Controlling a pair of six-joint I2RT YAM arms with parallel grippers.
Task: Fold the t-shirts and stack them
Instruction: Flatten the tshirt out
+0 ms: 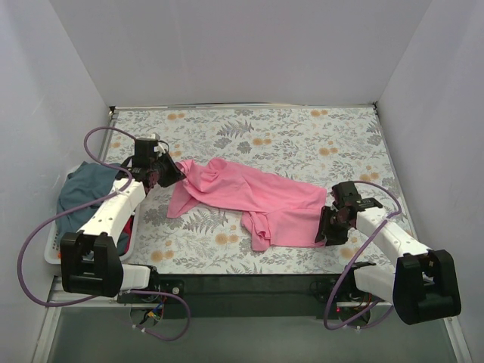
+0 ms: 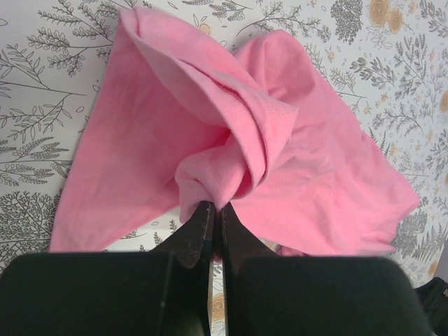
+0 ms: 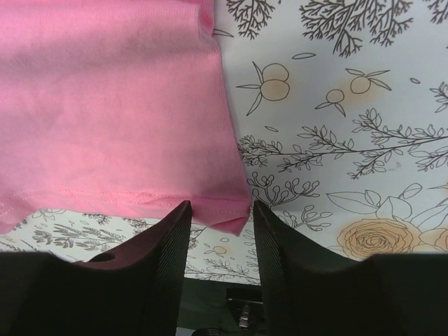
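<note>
A bright pink t-shirt [image 1: 257, 200] lies crumpled across the middle of the floral table. My left gripper [image 1: 174, 172] is shut on a bunched fold at the shirt's left end; in the left wrist view the jaws [image 2: 215, 208] pinch pink cloth [image 2: 294, 161] that twists up from the grip. My right gripper [image 1: 326, 227] is open at the shirt's near right corner. In the right wrist view the hem corner [image 3: 234, 213] lies between the open fingers [image 3: 220, 217], not pinched. A slate blue-grey shirt [image 1: 79, 193] and a bit of red cloth [image 1: 130, 227] sit in the basket at left.
A white laundry basket [image 1: 53, 246] stands at the table's left edge beside the left arm. White walls close in the table on three sides. The floral table top [image 1: 302, 136] shows behind the shirt.
</note>
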